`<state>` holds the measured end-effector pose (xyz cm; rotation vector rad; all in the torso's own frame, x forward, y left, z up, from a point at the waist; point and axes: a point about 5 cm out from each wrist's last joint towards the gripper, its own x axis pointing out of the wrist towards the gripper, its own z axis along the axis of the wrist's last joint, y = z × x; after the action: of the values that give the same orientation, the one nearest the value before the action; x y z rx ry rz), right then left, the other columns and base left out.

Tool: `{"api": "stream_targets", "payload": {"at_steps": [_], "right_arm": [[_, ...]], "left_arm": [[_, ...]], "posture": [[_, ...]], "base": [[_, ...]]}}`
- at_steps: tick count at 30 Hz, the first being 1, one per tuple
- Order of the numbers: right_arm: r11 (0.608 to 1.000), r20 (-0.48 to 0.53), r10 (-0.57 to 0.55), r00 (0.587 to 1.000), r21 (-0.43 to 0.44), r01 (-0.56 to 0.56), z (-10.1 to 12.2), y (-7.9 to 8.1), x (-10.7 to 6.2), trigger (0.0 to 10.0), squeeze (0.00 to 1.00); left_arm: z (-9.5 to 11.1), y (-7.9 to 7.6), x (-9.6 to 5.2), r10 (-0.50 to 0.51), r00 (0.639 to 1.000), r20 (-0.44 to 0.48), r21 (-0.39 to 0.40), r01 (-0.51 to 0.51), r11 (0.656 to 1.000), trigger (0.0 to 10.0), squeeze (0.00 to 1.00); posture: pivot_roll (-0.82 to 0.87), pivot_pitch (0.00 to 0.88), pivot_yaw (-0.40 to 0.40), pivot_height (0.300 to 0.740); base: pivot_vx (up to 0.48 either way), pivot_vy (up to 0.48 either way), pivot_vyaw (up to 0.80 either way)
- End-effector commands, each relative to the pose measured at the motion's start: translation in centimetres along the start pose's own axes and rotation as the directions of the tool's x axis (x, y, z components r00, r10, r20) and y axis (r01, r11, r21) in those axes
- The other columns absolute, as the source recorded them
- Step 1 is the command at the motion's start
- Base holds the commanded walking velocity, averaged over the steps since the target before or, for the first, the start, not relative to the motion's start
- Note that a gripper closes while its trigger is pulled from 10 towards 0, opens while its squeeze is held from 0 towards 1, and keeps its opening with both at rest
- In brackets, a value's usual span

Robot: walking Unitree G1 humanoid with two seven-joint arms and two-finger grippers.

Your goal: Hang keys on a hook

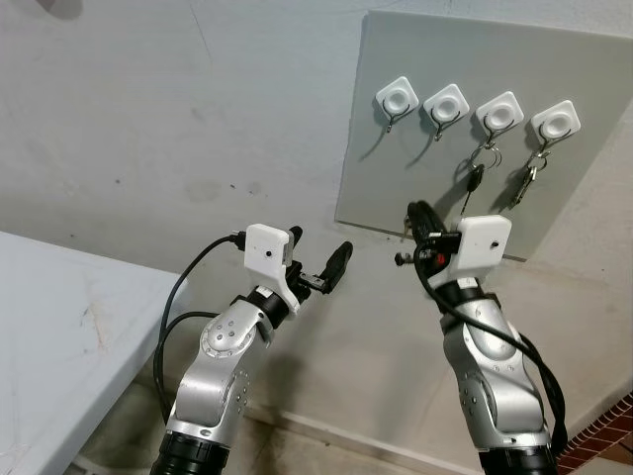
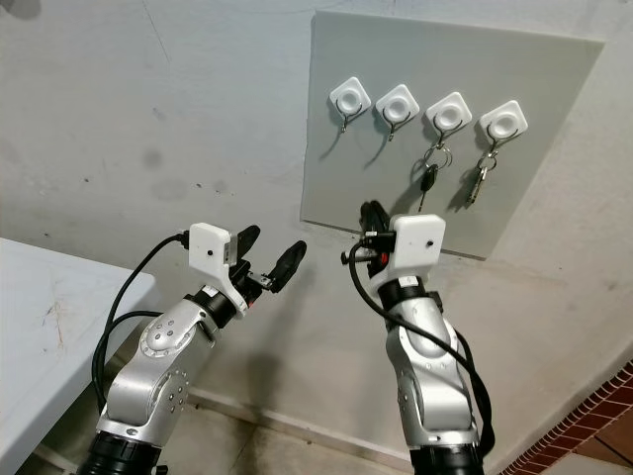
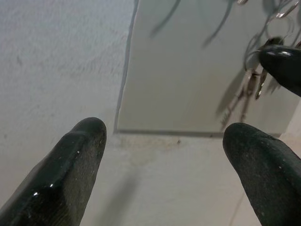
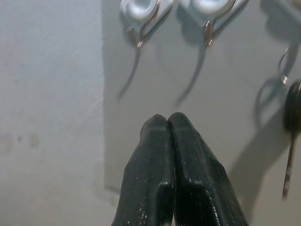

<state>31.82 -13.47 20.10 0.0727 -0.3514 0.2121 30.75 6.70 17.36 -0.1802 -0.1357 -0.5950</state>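
Observation:
A grey board [image 1: 415, 168] on the wall carries a row of white hooks. The two left hooks [image 1: 398, 98] [image 1: 445, 104] are bare. A black-headed key [image 1: 474, 182] hangs by its ring from the third hook [image 1: 499, 114]. Silver keys [image 1: 528, 178] hang from the fourth hook [image 1: 554, 124]. My right gripper [image 1: 416, 212] is raised below the board, shut on a ring of keys. In the right wrist view the two bare hooks [image 4: 139, 10] lie ahead of it. My left gripper [image 1: 319, 243] is open and empty, held left of the board's lower edge.
A white table [image 1: 59, 327] stands at the lower left. The plain grey wall [image 1: 178, 129] runs behind both arms. Red brick flooring [image 1: 605, 435] shows at the bottom right corner.

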Motion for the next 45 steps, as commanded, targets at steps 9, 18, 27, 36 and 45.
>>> {"api": "stream_targets", "payload": {"at_steps": [9,18,27,36,45], "right_arm": [[1.0,0.061,-0.004,0.998,0.014,0.003,1.5,-1.2,1.7,10.0,0.0],[0.998,0.124,0.036,0.992,0.045,-0.042,2.7,-1.0,2.6,10.0,0.0],[0.992,0.196,0.042,0.98,0.106,-0.064,4.0,-1.1,3.2,10.0,0.0],[0.987,0.233,0.033,0.972,0.148,-0.069,4.8,-1.4,3.5,10.0,0.0],[0.984,0.227,0.063,0.972,0.151,-0.099,4.7,-1.2,3.7,10.0,0.0]], "left_arm": [[2.4,-1.7,1.8,-0.095,0.994,0.061,0.015,0.095,0.995,10.0,0.0],[3.7,-2.5,2.9,-0.144,0.985,0.09,0.022,0.143,0.989,10.0,0.0],[4.0,-3.1,3.0,-0.181,0.979,0.091,0.021,0.18,0.984,10.0,0.0],[4.1,-3.4,2.9,-0.191,0.977,0.092,0.015,0.19,0.982,10.0,0.0],[4.0,-3.4,2.9,-0.185,0.978,0.092,0.005,0.185,0.983,10.0,0.0]], "posture": [[0.0,0.001,-0.036,0.74],[-0.01,0.015,-0.026,0.74],[-0.01,0.022,-0.02,0.74],[-0.01,0.025,-0.023,0.74],[-0.01,0.028,-0.028,0.74]], "base": [[0.0,0.0,0.0],[0.0,0.0,0.0],[0.0,0.0,0.0],[0.0,0.0,0.0],[0.0,0.0,0.0]]}}
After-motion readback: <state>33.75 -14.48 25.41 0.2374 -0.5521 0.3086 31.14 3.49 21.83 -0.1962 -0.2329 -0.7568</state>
